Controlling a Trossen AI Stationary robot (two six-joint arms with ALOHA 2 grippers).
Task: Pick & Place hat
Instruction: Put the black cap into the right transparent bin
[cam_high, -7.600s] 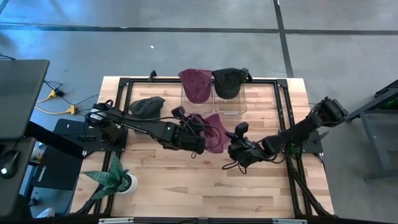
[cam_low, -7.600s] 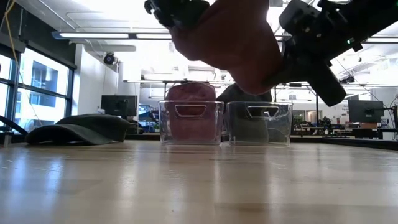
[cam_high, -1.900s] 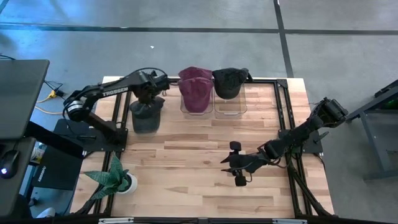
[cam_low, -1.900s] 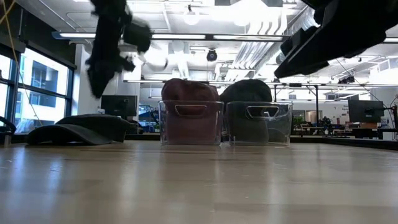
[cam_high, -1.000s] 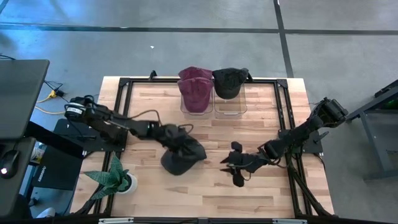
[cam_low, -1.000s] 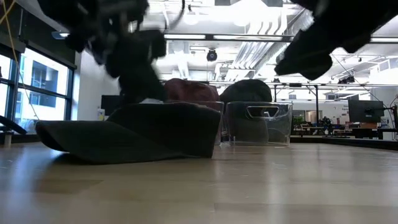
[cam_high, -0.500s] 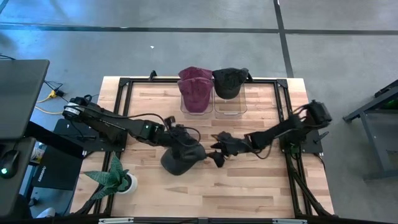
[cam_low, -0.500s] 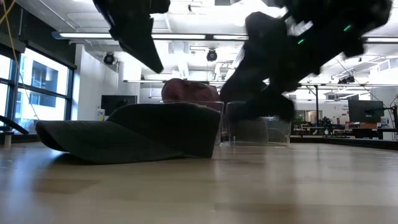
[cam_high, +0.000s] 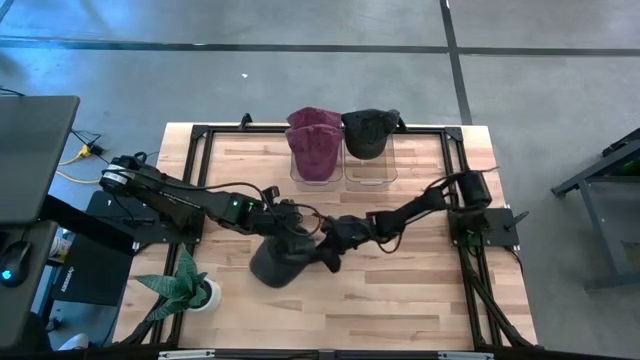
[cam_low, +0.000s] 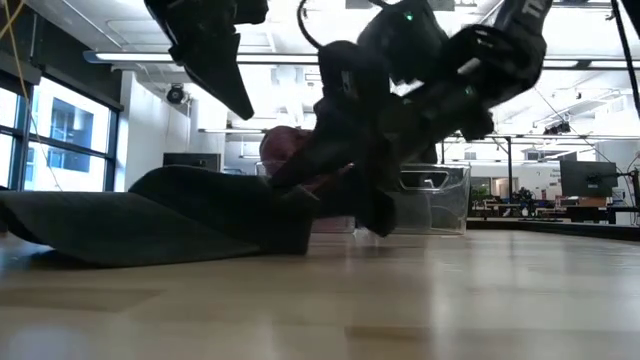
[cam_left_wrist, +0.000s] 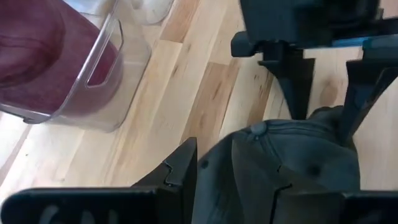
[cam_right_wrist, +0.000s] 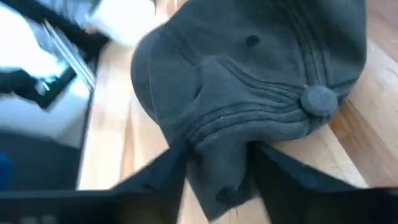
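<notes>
A dark grey hat lies on the wooden table near its middle, with the brim toward the left in the low view. My right gripper reaches in from the table's right and is closing on the hat's crown. My left gripper hangs open just above the hat's far side, clear of it in the low view. In the left wrist view the hat shows below and between its fingers. My right gripper is closing on a bunched fold of the crown between its two fingers, a little way from the top button. The fingers come from the table's right, slanting down. The cloth wrinkles toward the fingers, and the hat's brim stays on the table.
Two clear bins stand at the far edge: one holds maroon hats, the other a dark hat. A potted plant sits at the near left corner. Bare wood lies in front of the hat.
My right gripper has swept toward the table's left and down to the hat and is closing on its crown. The hat has moved toward the table's right and nearer the front and its crown has crumpled on the right side. My left gripper has come down above the hat.
</notes>
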